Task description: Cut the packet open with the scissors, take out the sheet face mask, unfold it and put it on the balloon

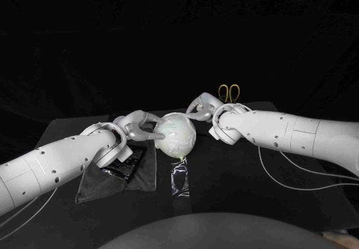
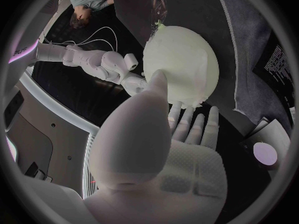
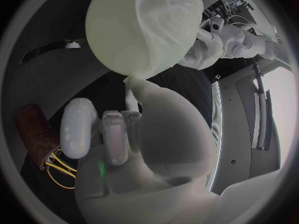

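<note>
Head view: the balloon (image 1: 177, 136) is up off the table (image 1: 247, 171) between the left hand (image 1: 138, 128) and the right hand (image 1: 202, 110). Its long axis runs away from the robot, with the knot nearest.

Left wrist view: the sheet face mask (image 2: 187, 59) covers the balloon. The thumb and the straight, spread fingers (image 2: 187, 122) touch it, but I cannot tell if they clamp it.

Right wrist view: the fingers (image 3: 79, 127) are curled in, and the thumb touches the balloon.

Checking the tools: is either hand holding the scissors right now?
No, the scissors sit apart, beyond the right hand, which is at the balloon.
</note>
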Available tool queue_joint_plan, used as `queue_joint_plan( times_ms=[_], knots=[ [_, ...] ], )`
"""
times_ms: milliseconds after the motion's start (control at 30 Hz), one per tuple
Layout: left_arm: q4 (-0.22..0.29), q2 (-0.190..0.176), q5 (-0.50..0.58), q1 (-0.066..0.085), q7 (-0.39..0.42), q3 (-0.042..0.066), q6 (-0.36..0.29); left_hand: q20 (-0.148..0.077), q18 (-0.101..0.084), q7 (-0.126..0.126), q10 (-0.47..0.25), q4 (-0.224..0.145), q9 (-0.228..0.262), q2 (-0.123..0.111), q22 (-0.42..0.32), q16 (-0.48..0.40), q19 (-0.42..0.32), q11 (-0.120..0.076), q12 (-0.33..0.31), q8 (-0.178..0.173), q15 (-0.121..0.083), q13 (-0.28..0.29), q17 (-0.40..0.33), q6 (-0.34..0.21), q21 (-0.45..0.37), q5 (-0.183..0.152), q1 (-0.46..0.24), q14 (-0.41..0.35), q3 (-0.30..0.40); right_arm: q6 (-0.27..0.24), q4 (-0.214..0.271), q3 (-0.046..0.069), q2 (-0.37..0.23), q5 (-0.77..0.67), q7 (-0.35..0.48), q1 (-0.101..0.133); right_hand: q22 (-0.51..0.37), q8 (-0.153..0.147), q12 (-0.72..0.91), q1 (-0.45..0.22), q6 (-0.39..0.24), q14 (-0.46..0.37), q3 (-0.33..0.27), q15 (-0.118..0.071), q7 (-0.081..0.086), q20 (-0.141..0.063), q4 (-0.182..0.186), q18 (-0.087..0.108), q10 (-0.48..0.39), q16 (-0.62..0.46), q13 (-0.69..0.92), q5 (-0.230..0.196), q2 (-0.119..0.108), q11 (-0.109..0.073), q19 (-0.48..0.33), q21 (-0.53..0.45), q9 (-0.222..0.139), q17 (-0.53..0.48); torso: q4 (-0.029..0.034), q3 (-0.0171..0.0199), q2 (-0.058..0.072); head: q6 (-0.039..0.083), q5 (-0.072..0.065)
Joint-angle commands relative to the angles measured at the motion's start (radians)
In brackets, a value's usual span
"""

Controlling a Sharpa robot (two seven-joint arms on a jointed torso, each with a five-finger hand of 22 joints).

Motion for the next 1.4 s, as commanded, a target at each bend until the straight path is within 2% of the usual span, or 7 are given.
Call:
queue_joint_plan(
  times_ms=[33,600,933,1233,1400],
  knots=[
    [0.003,0.002,0.002,-0.001,-0.004,-0.001,0.013,0.002,-0.014,0.031,-0.007,-0.002,0.0,0.008,-0.001,-0.003,-0.002,0.0,-0.003,0.001,-0.003,-0.001,0.001,0.005,0.004,0.002,0.003,0.005,0.005,0.031,-0.011,0.0,0.002,-0.032,-0.011,0.005,0.184,0.008,0.005,-0.007,0.011,0.102,0.006,-0.007,-0.018,-0.007,-0.001,0.007,0.104,0.003,0.263,0.003,0.004,-0.004,-0.001,0.0,0.045,0.263,-0.0009,0.0001,0.001,0.0,0.001],
    [0.007,0.0,0.002,0.0,-0.006,-0.001,0.011,0.002,-0.014,0.031,-0.007,-0.002,0.0,0.008,-0.001,-0.003,-0.002,0.0,-0.003,0.001,-0.003,-0.001,0.001,0.005,0.004,0.002,0.003,0.005,0.005,0.056,-0.059,0.0,0.037,-0.224,-0.017,0.022,0.186,0.015,0.005,-0.009,0.008,0.102,0.015,-0.007,-0.018,-0.008,-0.007,0.005,0.104,0.003,0.263,0.003,0.001,-0.004,0.002,0.009,0.048,0.263,0.0,0.0005,0.003,0.0,0.002],
    [0.01,0.001,0.002,0.002,-0.008,-0.001,0.01,0.002,-0.014,0.031,-0.007,-0.002,0.0,0.006,-0.001,-0.004,-0.004,0.0,-0.003,0.001,-0.003,-0.001,0.001,0.005,0.004,0.002,0.003,0.005,0.004,0.064,-0.093,0.0,0.067,-0.466,-0.014,0.035,0.187,0.019,0.005,-0.012,0.006,0.102,0.019,-0.007,-0.018,-0.008,-0.011,0.004,0.104,0.003,0.263,0.003,-0.003,-0.003,0.003,0.012,0.051,0.263,-0.0001,-0.0013,0.0,0.0,0.001],
    [0.01,0.002,0.002,0.003,-0.009,-0.001,0.01,0.002,-0.014,0.031,-0.007,-0.002,0.0,0.006,-0.001,-0.004,-0.004,0.0,-0.003,0.001,-0.003,-0.001,0.001,0.005,0.004,0.002,0.003,0.005,0.004,0.034,-0.112,-0.001,0.079,-0.694,-0.015,0.038,0.191,0.024,0.005,-0.019,0.005,0.102,0.022,-0.006,-0.018,-0.008,-0.013,0.001,0.104,0.003,0.263,0.003,-0.009,-0.004,0.008,0.027,0.053,0.263,-0.0003,-0.0006,0.0,0.0,0.001],
    [0.009,0.003,0.002,0.003,-0.009,-0.001,0.011,0.002,-0.014,0.031,-0.007,-0.002,0.0,0.006,-0.001,-0.004,-0.004,0.0,-0.003,0.001,-0.003,-0.001,0.001,0.005,0.004,0.002,0.003,0.005,0.004,0.045,-0.114,-0.001,0.082,-0.765,-0.007,0.038,0.192,0.028,0.005,-0.024,0.005,0.102,0.024,-0.006,-0.019,-0.008,-0.013,0.001,0.104,0.003,0.263,0.002,-0.013,-0.004,0.01,0.031,0.055,0.263,-0.0003,-0.0007,-0.001,0.0,0.001]
  ],
)
